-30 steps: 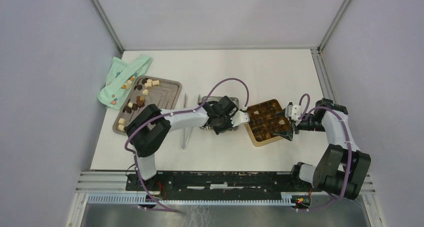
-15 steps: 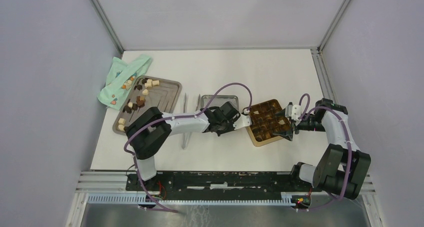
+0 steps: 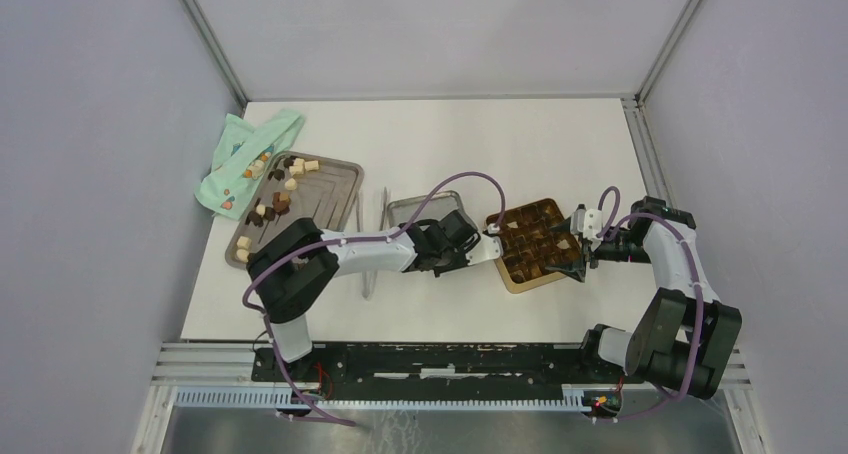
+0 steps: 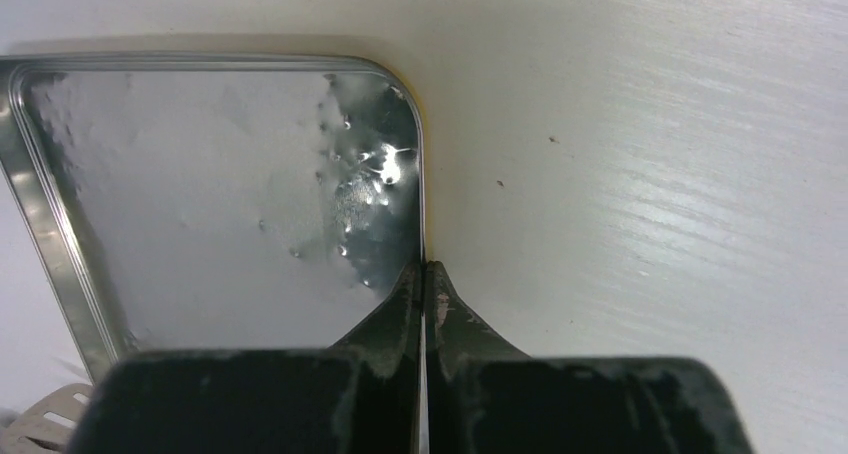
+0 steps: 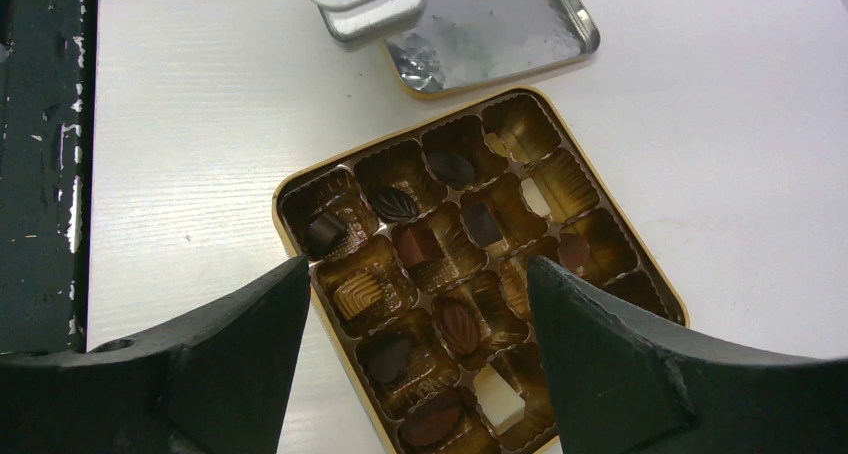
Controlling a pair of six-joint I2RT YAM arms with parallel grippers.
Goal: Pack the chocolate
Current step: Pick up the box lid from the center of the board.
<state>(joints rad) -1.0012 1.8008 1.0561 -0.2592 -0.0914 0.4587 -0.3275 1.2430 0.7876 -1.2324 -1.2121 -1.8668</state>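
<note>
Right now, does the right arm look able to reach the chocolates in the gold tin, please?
Probably yes: the open right pincer hangs right over the gold tin, nothing lying between it and the chocolates.

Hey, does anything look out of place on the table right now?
Only the lid: it lies shiny side up, askew beside the gold tin, with the left gripper pinched on its rim. I see no chocolate loose on the table.

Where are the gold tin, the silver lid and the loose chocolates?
gold tin (image 5: pixel 515 124): right wrist view, an empty top compartment.
silver lid (image 4: pixel 230 194): left wrist view, its shiny inner floor.
loose chocolates (image 3: pixel 281 203): top view, a dark piece in the cluster.
</note>
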